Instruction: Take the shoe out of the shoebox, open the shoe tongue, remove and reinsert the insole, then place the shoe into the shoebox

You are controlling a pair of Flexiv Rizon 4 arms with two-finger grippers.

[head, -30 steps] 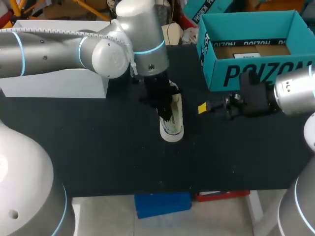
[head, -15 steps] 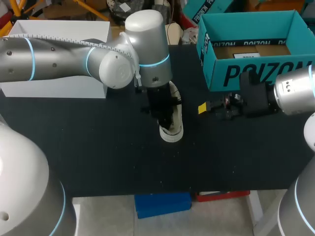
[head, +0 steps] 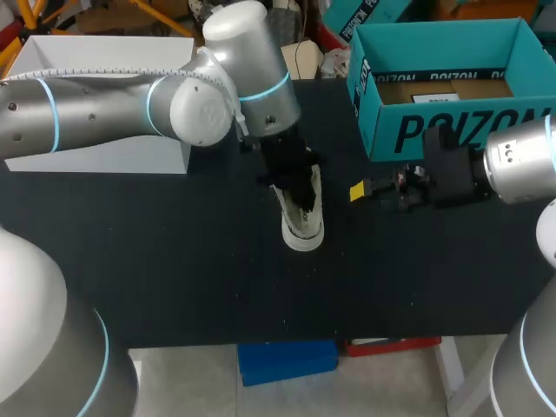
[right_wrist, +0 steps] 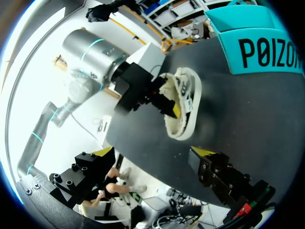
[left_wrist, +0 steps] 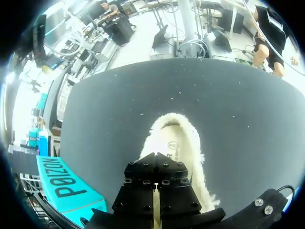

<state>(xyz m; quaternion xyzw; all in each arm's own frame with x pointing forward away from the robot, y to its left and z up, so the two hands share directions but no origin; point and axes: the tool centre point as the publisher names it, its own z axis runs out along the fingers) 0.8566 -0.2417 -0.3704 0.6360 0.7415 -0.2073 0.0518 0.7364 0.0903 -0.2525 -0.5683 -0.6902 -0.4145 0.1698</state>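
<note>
One pale shoe [head: 306, 228] lies on the table [head: 174, 261] near the single teal shoebox [head: 452, 130], outside it. The left gripper [head: 300, 200] reaches into the shoe; I cannot tell whether its jaws grip anything. The right gripper [right_wrist: 152, 152], beside the shoebox, has its jaws wide apart and empty.

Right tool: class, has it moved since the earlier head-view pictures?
No. The right tool stays put just before the shoebox, by its front wall.
</note>
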